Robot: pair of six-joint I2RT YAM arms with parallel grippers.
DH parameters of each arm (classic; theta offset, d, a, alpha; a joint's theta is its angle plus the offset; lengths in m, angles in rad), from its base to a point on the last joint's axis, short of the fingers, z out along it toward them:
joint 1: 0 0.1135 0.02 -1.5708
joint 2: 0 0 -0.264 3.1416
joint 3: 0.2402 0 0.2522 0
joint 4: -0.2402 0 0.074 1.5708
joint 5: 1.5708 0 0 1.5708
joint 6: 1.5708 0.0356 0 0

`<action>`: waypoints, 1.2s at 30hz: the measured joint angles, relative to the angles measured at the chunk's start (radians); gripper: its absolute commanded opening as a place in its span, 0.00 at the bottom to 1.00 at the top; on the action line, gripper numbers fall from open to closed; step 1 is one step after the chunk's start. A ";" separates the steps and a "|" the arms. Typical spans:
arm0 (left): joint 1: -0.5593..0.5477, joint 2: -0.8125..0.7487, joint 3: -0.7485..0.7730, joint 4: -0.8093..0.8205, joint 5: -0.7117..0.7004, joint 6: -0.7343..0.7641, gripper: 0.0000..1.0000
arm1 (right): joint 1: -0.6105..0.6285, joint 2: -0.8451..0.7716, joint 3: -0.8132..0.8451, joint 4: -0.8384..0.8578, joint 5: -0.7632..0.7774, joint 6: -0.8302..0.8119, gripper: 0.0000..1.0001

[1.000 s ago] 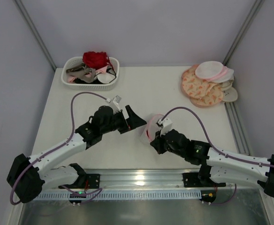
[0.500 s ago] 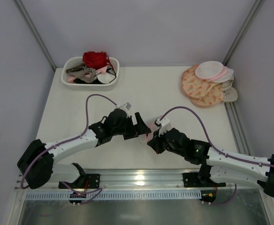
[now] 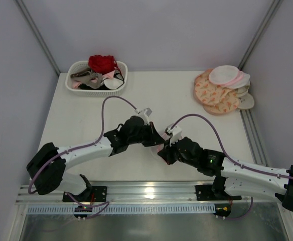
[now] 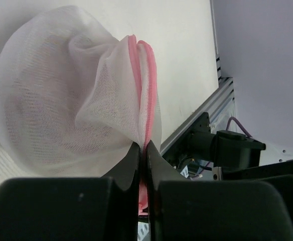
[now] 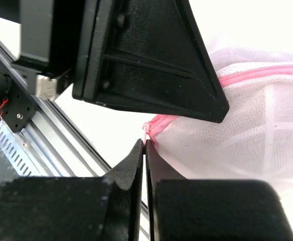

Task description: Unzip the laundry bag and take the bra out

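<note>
The laundry bag (image 4: 56, 100), a small dome of white mesh with a pink zipper rim, sits between the two grippers at the table's near middle (image 3: 161, 142). My left gripper (image 4: 142, 146) is shut on the bag's pink rim, which bunches up between its fingers. My right gripper (image 5: 145, 143) is shut on the small pink zipper pull at the bag's edge (image 5: 159, 120). In the top view the left gripper (image 3: 156, 139) and right gripper (image 3: 162, 150) meet over the bag. The bra is hidden; nothing shows clearly through the mesh.
A white slotted basket (image 3: 76, 88) with red and pale garments stands at the back left. A pile of peach-patterned round pouches (image 3: 217, 95) lies at the back right. An aluminium rail (image 3: 146, 193) runs along the near edge.
The left arm swung right toward the bag, and its gripper, open a second ago, has shut on the pink rim. The right gripper has stayed shut on the zipper pull.
</note>
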 measured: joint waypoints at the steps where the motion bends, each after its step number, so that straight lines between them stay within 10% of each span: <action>1: 0.000 0.008 0.000 0.000 -0.002 0.002 0.00 | 0.000 0.000 0.000 -0.003 0.000 0.000 0.03; 17: 0.119 -0.071 -0.058 -0.009 -0.181 -0.079 0.00 | -0.003 0.048 0.000 -0.030 0.023 0.020 0.04; 36: 0.287 0.009 -0.019 -0.004 0.138 0.076 0.00 | -0.057 0.292 0.109 -0.309 0.373 0.238 0.04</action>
